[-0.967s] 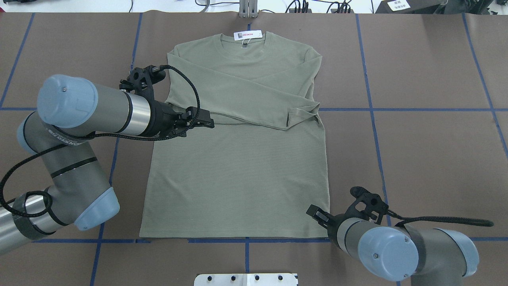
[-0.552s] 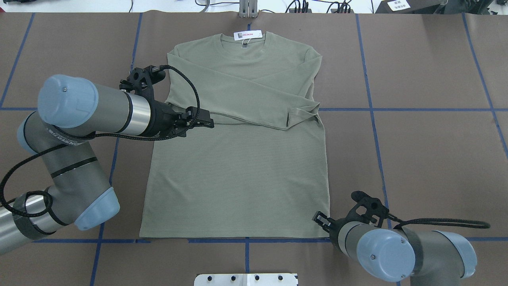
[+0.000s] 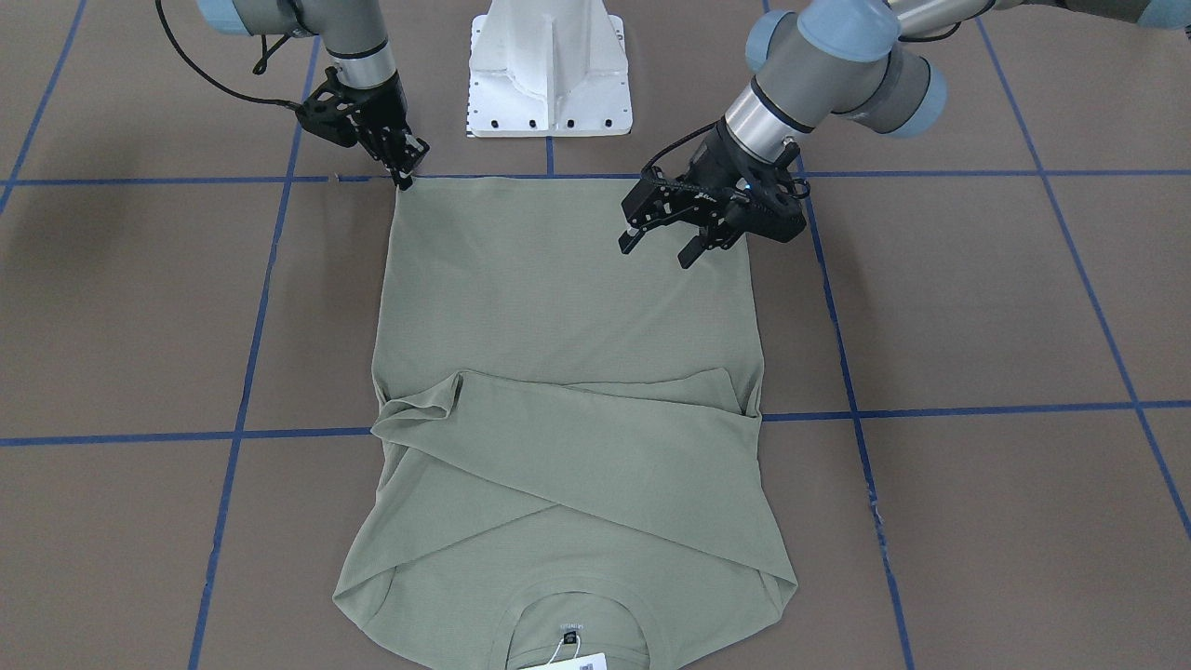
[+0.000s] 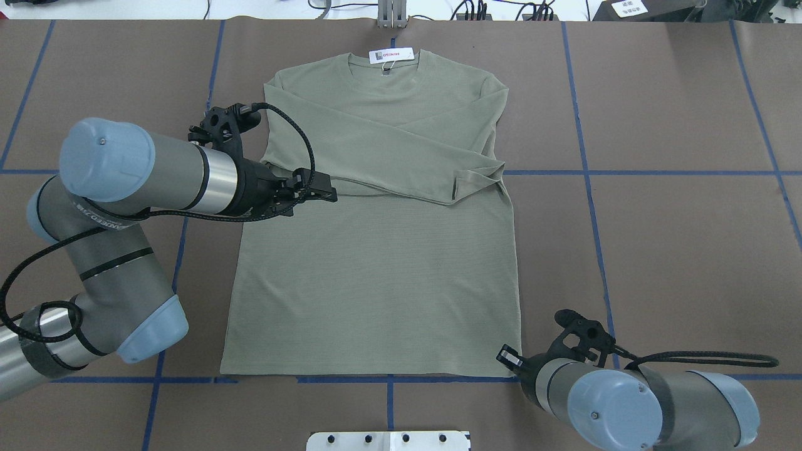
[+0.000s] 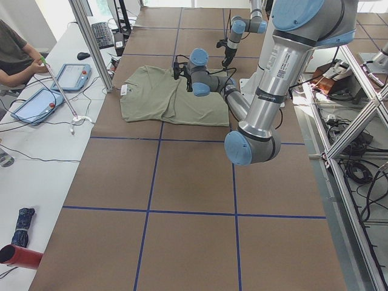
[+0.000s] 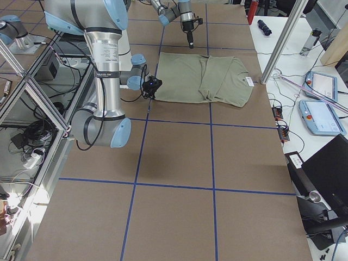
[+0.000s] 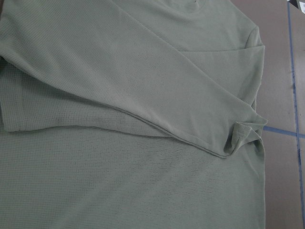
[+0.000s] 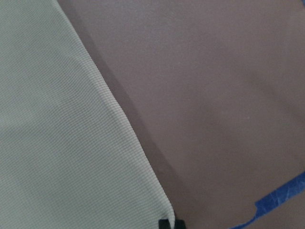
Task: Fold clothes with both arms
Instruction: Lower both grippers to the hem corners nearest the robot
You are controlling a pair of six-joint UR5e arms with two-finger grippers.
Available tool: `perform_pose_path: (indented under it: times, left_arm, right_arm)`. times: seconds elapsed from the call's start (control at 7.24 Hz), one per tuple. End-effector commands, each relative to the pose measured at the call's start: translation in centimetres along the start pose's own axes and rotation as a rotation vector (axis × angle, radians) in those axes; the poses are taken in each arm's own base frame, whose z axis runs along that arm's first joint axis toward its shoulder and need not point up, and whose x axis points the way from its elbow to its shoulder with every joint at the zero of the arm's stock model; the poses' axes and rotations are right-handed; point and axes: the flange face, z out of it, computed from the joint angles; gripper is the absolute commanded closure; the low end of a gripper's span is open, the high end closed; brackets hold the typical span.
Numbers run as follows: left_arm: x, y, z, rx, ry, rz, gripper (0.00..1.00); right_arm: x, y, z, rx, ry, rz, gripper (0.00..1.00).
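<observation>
The sage-green shirt (image 4: 376, 269) lies flat on the brown table, both sleeves folded across its chest, with the collar and white hang tag (image 4: 391, 55) at the far side. My left gripper (image 3: 661, 249) hovers open over the shirt's left edge at mid-body, also seen from overhead (image 4: 326, 191); its wrist view shows a folded sleeve over the shirt's body and some of the table. My right gripper (image 3: 408, 172) is at the hem's near right corner (image 4: 509, 357). Its tips (image 8: 170, 224) stand close together, touching that corner of the fabric (image 8: 57, 143); I cannot tell whether they hold cloth.
The white pedestal base (image 3: 549, 74) stands just in front of the hem, between the arms. Blue tape lines (image 4: 586, 172) grid the brown table cover. Cables and a metal post (image 4: 391, 15) line the far edge. An operator's desk with tablets (image 5: 36, 97) flanks the table.
My right gripper has moved down and back towards the robot, to the hem's right corner. The left arm and the shirt have not moved.
</observation>
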Motion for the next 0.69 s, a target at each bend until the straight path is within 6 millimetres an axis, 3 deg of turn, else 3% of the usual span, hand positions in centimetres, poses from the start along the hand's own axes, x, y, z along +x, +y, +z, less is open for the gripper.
perform_pose_path:
  times: [0.0, 0.14, 0.28, 0.55]
  left_arm:
    - [-4.6, 1.0, -0.7, -0.005, -0.063, -0.043, 0.08]
    - [-5.1, 2.1, 0.0, -0.012, -0.090, -0.141, 0.10]
    - [-6.4, 5.3, 0.5, -0.010, -0.147, -0.144, 0.10]
    - [-4.8, 11.9, 1.1, -0.026, -0.271, -0.168, 0.10]
  right_arm:
    - [-0.2, -0.3, -3.0, -0.025, -0.041, 0.006, 1.00]
    - [-0.5, -0.5, -3.6, -0.027, -0.051, 0.009, 1.00]
    - [-0.5, -0.9, -3.6, -0.029, -0.048, 0.015, 1.00]
    - [-0.3, -1.4, -3.5, -0.023, -0.040, 0.019, 1.00]
